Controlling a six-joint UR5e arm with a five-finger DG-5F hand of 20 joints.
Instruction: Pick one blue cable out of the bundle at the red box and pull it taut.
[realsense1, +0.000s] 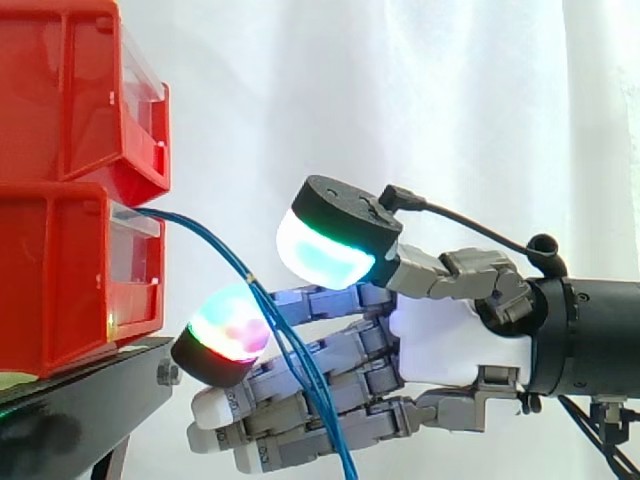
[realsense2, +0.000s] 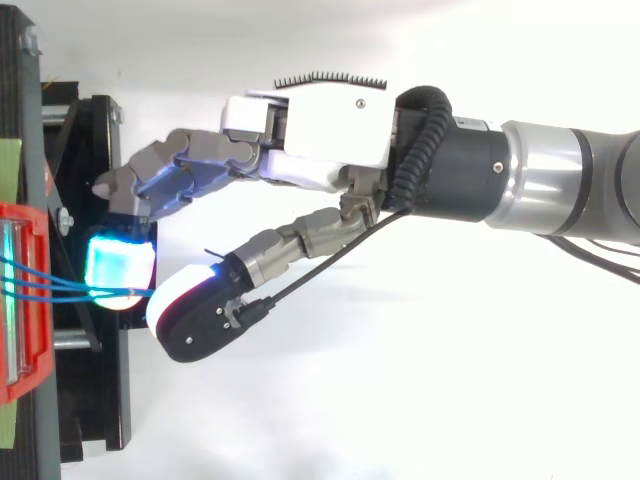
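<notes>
Beside the red box (realsense1: 60, 280), the robot hand (realsense1: 450, 340) lies open with nothing pinched, the blue cables (realsense1: 314, 392) arcing out of the box across its fingers (realsense1: 280, 445); it should isolate one strand before closing and pulling away.

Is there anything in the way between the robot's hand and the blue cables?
No, nothing visible is in the way. The blue cables come out of the red box and hang down right across the hand's fingers, below the thumb. The hand is open and nothing sits between it and the cables.
</notes>
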